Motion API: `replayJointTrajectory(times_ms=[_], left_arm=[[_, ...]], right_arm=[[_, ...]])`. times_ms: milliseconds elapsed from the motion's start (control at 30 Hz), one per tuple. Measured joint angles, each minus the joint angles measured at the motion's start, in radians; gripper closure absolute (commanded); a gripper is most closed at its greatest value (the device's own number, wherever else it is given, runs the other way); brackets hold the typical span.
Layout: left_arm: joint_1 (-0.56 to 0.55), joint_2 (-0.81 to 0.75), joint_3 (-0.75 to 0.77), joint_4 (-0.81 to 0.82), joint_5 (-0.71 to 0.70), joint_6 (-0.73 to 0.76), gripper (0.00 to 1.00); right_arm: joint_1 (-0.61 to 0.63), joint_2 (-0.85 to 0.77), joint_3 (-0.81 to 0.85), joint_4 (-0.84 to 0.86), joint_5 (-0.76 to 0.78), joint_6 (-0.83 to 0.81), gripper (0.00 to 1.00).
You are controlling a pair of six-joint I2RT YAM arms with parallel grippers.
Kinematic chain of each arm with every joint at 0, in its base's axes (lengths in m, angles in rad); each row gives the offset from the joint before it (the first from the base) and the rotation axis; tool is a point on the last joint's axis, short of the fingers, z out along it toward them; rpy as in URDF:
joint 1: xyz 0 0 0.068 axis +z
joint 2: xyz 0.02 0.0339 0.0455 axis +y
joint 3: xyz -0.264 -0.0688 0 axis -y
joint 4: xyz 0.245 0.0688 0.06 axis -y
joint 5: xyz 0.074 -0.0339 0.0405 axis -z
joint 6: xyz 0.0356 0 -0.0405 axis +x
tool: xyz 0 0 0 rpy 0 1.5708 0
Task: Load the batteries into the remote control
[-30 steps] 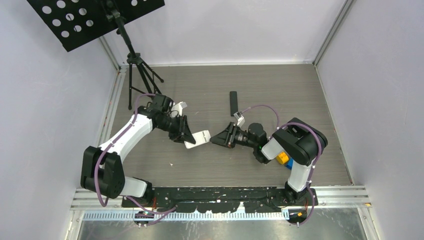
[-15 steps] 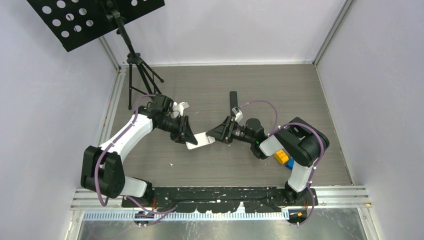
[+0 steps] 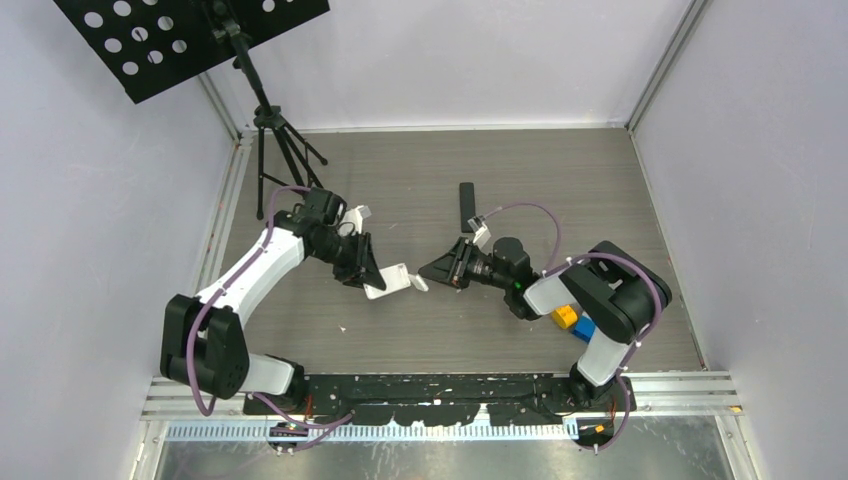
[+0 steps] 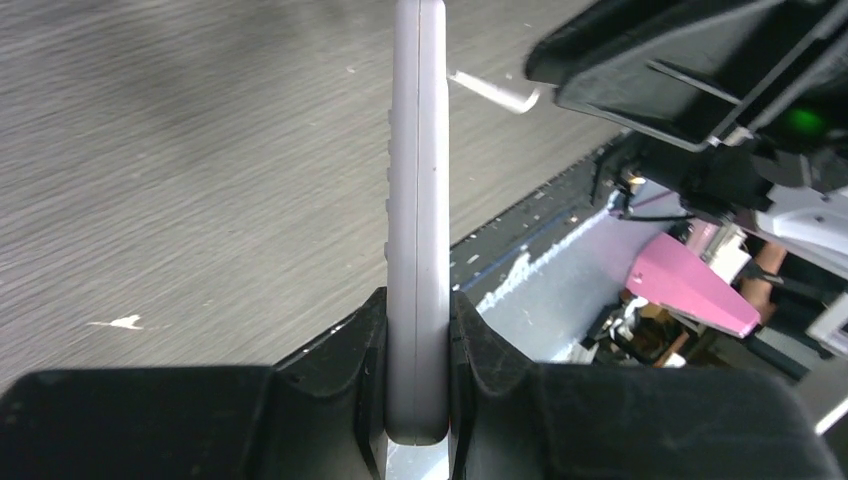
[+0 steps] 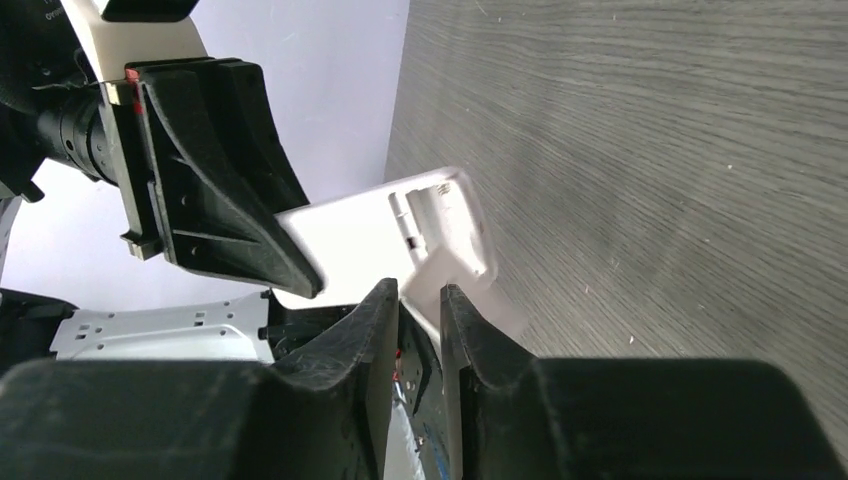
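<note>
While the top view showed our left claw [image 3: 366,272] clamped on the slim white plastic remote control [image 3: 392,280], we found no batteries anywhere. The left wrist view showed the remote edge-on between that claw's fingers. In the right wrist view, our right claw [image 5: 420,300] stood nearly together at the remote's white cover flap [image 5: 455,275]. We couldn't tell whether it gripped. Loading, we judged, had not yet begun.

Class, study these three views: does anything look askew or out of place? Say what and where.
The battery cover sits tilted, half off the end of the white remote. The left gripper clamps the remote edge-on, and the right gripper is partly open at the loose cover.
</note>
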Motion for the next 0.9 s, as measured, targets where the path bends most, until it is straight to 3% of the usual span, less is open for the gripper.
replayJointTrajectory(times_ms=[133,300,467,667,900], left_arm=[[0.0,0.012,0.0,-0.005,-0.076,0.0,1.0],[0.0,0.04,0.0,-0.007,-0.128,0.0,1.0],[0.0,0.047,0.013,-0.014,-0.151,0.007,1.0],[-0.014,0.011,0.033,-0.007,-0.065,0.04,1.0],[-0.117,-0.092,0.05,0.04,0.096,0.095,1.0]], right_arm=[[0.0,-0.044,0.0,-0.084,0.026,-0.037,0.71],[0.0,-0.1,0.011,-0.295,0.105,-0.126,0.41],[0.0,-0.211,0.042,-0.556,0.188,-0.245,0.26],[0.0,-0.386,0.149,-0.785,0.142,-0.439,0.22],[0.004,-0.571,0.248,-0.988,0.032,-0.628,0.18]])
